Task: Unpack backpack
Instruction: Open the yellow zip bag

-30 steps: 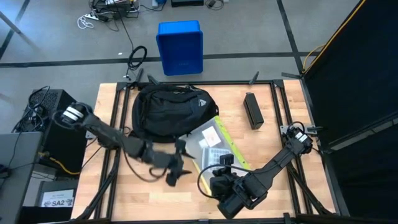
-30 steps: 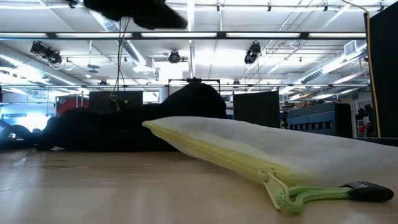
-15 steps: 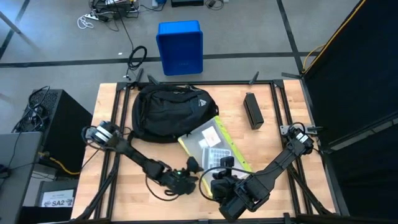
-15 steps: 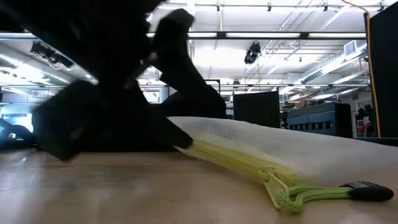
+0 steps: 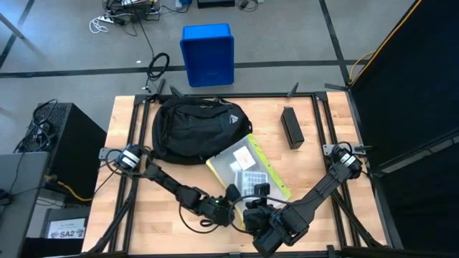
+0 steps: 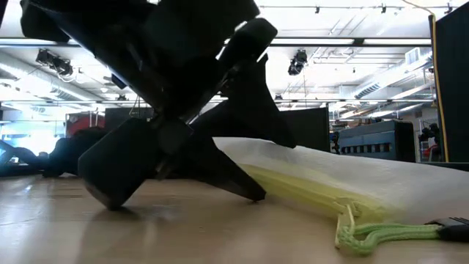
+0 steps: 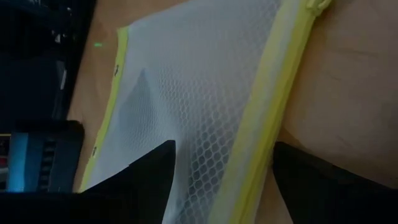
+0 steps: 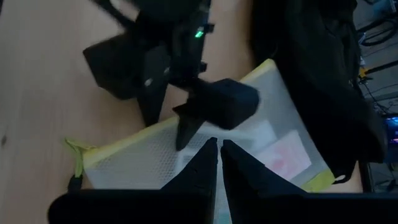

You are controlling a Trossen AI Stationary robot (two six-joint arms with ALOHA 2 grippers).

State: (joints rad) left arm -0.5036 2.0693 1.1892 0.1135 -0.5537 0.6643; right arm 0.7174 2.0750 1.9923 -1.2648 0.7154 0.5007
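The backpack [image 5: 195,129] lay at the far middle of the table [image 5: 315,154], and a mesh pouch [image 5: 247,168] with a yellow zip edge lay out on the wood just beside it, its far end touching or slightly overlapping the bag. The left gripper [image 5: 231,203] was down at the pouch's near edge; in the left wrist view its jaws stood open with one finger over the mesh and the other over bare wood, straddling the yellow zip [image 7: 264,118]. In the low view its fingers [image 6: 234,158] reached to the table surface. The right gripper [image 8: 214,158] sat close by at the near edge, jaws closed on nothing, pointed at the pouch. By the look of it, the step in hand was picking the pouch up by its edge to clear it from the bag. The next move would call for closing the left jaws squarely on the zip edge, since the thin mesh could slip out, then lifting clear of the right arm, which crowded the spot. A dark box [image 5: 291,127] lay well apart on the right, and a blue bin [image 5: 207,54] stood on the floor beyond the table.
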